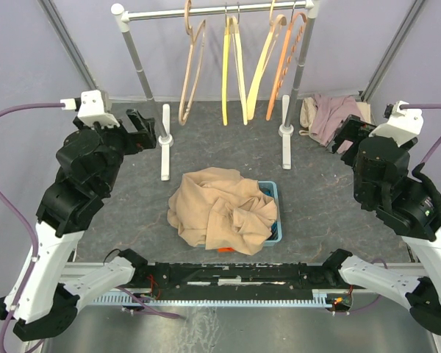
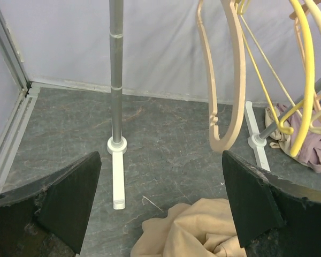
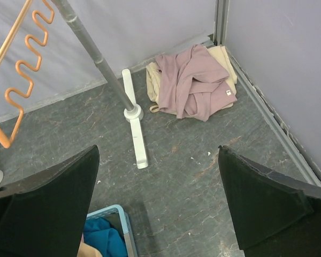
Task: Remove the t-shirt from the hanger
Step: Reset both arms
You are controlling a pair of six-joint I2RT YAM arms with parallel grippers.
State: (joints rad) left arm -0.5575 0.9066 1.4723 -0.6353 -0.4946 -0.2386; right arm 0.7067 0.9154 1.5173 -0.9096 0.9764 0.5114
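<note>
Looking from top: tan t-shirt [image 1: 220, 209] heaped over blue basket [image 1: 274, 193] on worktop [image 1: 331, 198]; hangers [image 1: 226, 73] bare on rail [image 1: 206, 12].
Left wrist: left pincer [image 2: 160, 171] wide, holding nothing; t-shirt edge below.
Right wrist: right pincer [image 3: 158, 160] wide, holding nothing.

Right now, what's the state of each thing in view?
left gripper, open, empty.
right gripper, open, empty.
beige t-shirt, off the hanger, crumpled over the blue basket.
blue basket, upright, mostly covered by the beige t-shirt.
rack, standing upright.
five hangers, bare, hanging on the rack.
pink garment, crumpled in the far right corner.
</note>
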